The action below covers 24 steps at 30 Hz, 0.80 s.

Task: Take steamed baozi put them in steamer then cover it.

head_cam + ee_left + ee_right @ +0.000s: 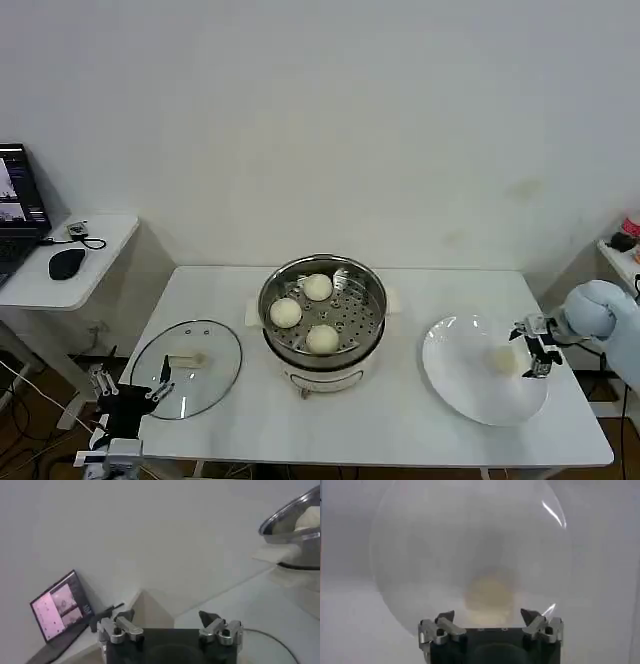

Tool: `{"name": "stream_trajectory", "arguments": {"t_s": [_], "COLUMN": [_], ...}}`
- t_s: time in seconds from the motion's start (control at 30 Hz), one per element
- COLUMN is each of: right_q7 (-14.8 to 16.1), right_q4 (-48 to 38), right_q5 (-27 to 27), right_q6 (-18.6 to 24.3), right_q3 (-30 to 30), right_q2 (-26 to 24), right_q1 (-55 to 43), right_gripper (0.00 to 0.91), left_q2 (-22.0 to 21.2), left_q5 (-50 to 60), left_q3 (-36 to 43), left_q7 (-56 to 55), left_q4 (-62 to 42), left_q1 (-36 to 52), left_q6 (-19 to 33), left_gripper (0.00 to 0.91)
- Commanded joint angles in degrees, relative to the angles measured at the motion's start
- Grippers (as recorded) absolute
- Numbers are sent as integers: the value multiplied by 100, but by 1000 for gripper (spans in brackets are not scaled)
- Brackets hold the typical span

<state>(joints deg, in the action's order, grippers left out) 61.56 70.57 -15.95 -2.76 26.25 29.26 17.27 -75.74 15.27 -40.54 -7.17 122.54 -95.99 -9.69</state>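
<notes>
- Jaws of the left gripper point(158, 385) stand spread apart and hold nothing; the gripper hangs at the near left corner of the surface point(250, 425), just beside the rim of the cover point(187, 368).
- Cover lies flat on the surface, left of the steamer point(322, 320), its cream handle point(186, 360) facing up.
- Steamer stands at the centre of the surface; three steamed baozi point(286, 313) rest on its perforated tray.
- White plate point(455, 385) lies right of the steamer, with a fourth baozi point(499, 360) on it.
- Jaws of the right gripper point(530, 350) stand spread and empty, over the plate's right side, just beside that baozi point(490, 594).
</notes>
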Motion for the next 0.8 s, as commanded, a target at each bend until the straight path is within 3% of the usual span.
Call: {"name": "stream_trajectory", "arguments": {"t_s": [0.03,0.37,0.53,0.8], "right_q7": [-14,-58,-48,28], "right_q4": [-320,-471,-444,-227], "right_q5": [-214,-301,-273,-84], "right_q6": [-2,-44,-65,-97], "right_q3": [-92,-130,-122,-2], "right_q2": [292,414,432,227], "right_q1": [182,152,113,-201], "right_gripper": [907,776,665,645], "left_q2": [-1,-8,-5,-11], "left_q5": [2,10,9,11], "left_q3": [-5,-6,-15,-23], "left_q7": [1,-3,-3,-4], "left_q4": [-7,-1,5,40], "left_q1": [-8,-6,-10,-26], "left_q6": [3,4,3,6], "left_gripper": [907,907,907,907]}}
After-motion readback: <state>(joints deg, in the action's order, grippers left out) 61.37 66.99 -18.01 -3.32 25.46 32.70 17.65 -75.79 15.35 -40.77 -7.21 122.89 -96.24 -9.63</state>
